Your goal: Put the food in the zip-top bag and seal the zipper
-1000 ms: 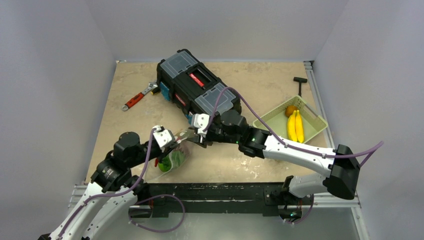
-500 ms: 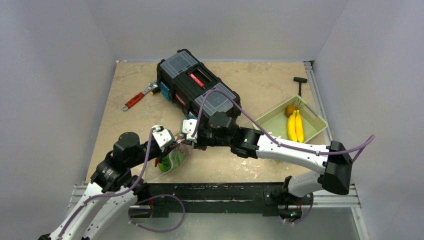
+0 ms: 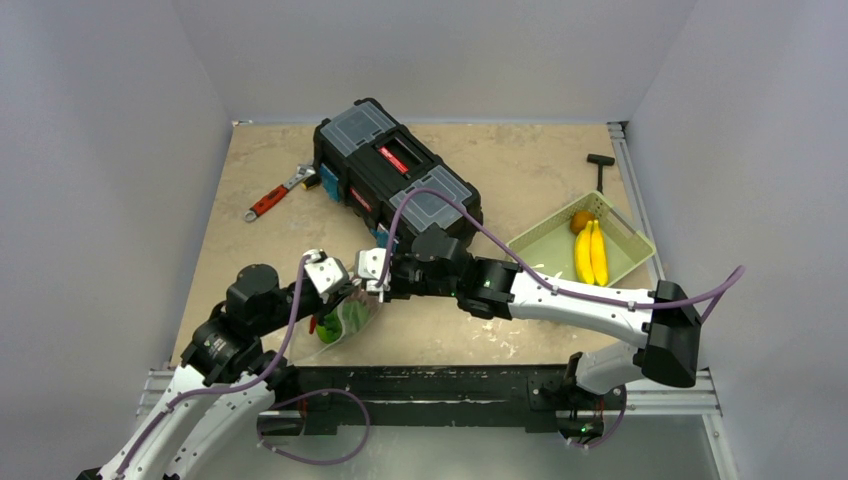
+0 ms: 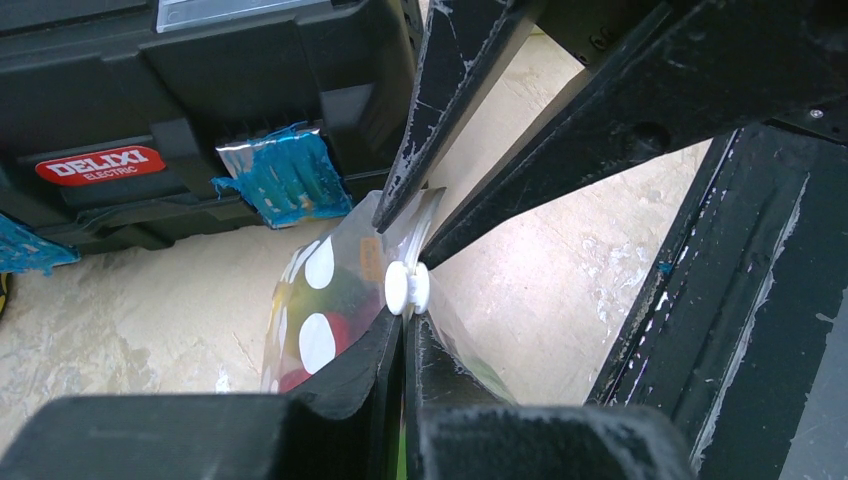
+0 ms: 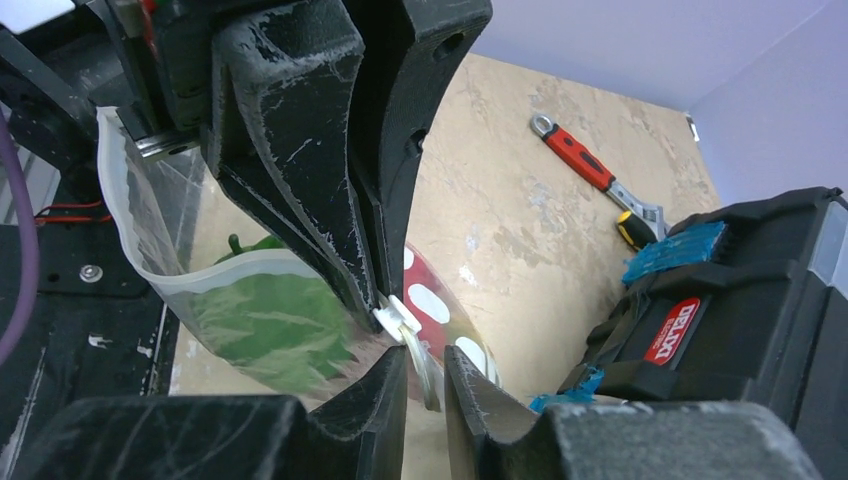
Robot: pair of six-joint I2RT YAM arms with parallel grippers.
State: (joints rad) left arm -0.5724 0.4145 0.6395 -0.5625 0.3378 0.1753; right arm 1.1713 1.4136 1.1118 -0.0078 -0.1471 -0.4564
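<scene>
**Top view.** Shifted left over the last second: the right gripper, now tip to tip with the left gripper at the near left of the table. Held up in the left gripper by its top edge, the zip-top bag, with green and red food inside. Black toolbox just behind. Pale green basket with bananas well apart to the right.

**Left wrist view.** Left jaws pressed fully together on the bag's top edge, a white slider right at their tips. Right fingers reaching down from above, narrowed to a point on that same edge and touching the slider.

**Right wrist view.** Right jaws nearly closed, only a sliver of gap, around the zipper's end just beside the slider, not yet pinching it. Bag mouth gaping wide beyond that point. Green leafy piece and a red piece low in the bag.

**Likely trouble, by judgement:**
- Pinch landing beside the slider rather than on it, so a pull along the strip leaves the slider behind and the mouth unsealed.
- Thin film slipping from the left jaws under that pull, dropping bag and food.
- Crowded fingertips knocking together.
</scene>
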